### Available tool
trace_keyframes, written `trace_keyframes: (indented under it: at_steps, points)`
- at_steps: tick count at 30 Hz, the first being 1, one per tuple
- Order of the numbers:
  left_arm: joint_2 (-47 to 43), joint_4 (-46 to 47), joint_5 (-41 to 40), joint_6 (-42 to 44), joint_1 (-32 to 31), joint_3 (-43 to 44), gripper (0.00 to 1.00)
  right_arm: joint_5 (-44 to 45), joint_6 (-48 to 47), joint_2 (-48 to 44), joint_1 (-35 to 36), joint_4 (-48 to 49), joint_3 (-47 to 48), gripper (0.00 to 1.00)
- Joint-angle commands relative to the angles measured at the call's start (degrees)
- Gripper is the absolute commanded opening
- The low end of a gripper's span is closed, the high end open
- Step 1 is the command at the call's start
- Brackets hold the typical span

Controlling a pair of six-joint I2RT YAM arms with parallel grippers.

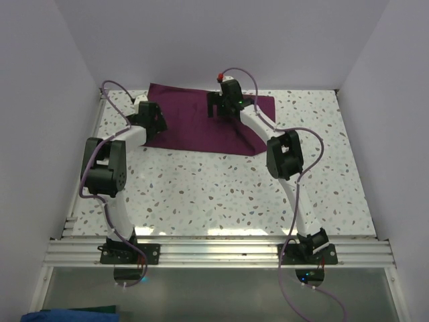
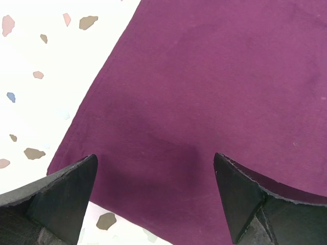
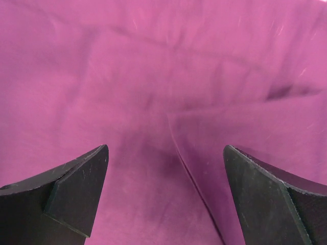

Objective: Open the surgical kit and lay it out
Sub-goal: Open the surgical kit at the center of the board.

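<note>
Plainly, everything turns on the cloth wrap (image 1: 194, 127), a dark purple sheet lying flat on the speckled table (image 1: 201, 194), its long axis running left to right across the side far from the arm bases. No steel tray or instrument shows in any view, so I cannot tell whether they lie under its folds.

At the wrap's left edge, the left gripper (image 2: 154, 155) hangs with its jaws spread wide and nothing between them. Its wrist view shows the wrap's slanted left border, with a corner just below the left fingertip, bare table to the left of that border, and plain single-layer cloth filling the gap between the fingers.

Further right, over the wrap's far middle, the right gripper (image 1: 224, 106) also stands wide open and empty, pointing down at the cloth. In its wrist view a folded flap (image 3: 245, 153) lies on top of the wrap. The flap's corner sits just ahead of the gap between the fingers, one edge running off to the right and the other slanting back toward the right fingertip.

My judgement is that the right arm is the better placed of the two. The flap's free edge lies directly under it, while the left gripper sits at the wrap's outer border, where it could pin or pull that side.
</note>
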Motion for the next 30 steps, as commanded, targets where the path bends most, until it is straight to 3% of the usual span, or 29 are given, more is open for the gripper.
trace_keyframes:
  at_steps: [1,4,7,8,11,16,17,18,30]
  points:
    - [-1.6,4.7,0.6,-0.9,0.2,-0.7,1.0,4.3,-1.4,1.0,0.4,-2.7,2.5,0.98]
    - [-1.3,5.5,1.0,-0.9,0.2,-1.2,1.0,6.5,-1.9,1.7,0.4,-3.4,2.5,0.97]
    - [-0.8,5.7,1.0,-1.0,0.2,-1.0,1.0,9.0,-2.2,2.8,0.5,-4.3,3.3,0.84]
    - [-0.5,5.7,1.0,-1.0,0.2,-1.0,1.0,9.5,-2.2,3.2,0.5,-4.6,3.5,0.68]
    - [-0.4,6.0,1.1,-1.1,0.2,-1.0,1.0,11.6,-1.9,3.3,0.4,-4.7,3.6,0.43]
    - [-0.6,5.9,1.1,-1.0,0.2,-0.9,1.0,14.3,-2.3,2.7,0.5,-5.2,3.6,0.17]
    - [-0.5,6.1,1.1,-1.0,0.2,-1.0,1.0,14.5,-2.4,2.6,0.5,-5.6,3.6,0.06]
    - [-0.5,6.1,1.1,-1.0,0.2,-1.0,1.0,15.3,-2.5,2.4,0.5,-5.7,3.5,0.0]
    - [-6.0,5.1,1.2,-1.5,0.2,-3.0,1.0,12.3,-1.8,-8.7,2.1,-4.7,-5.5,0.0]
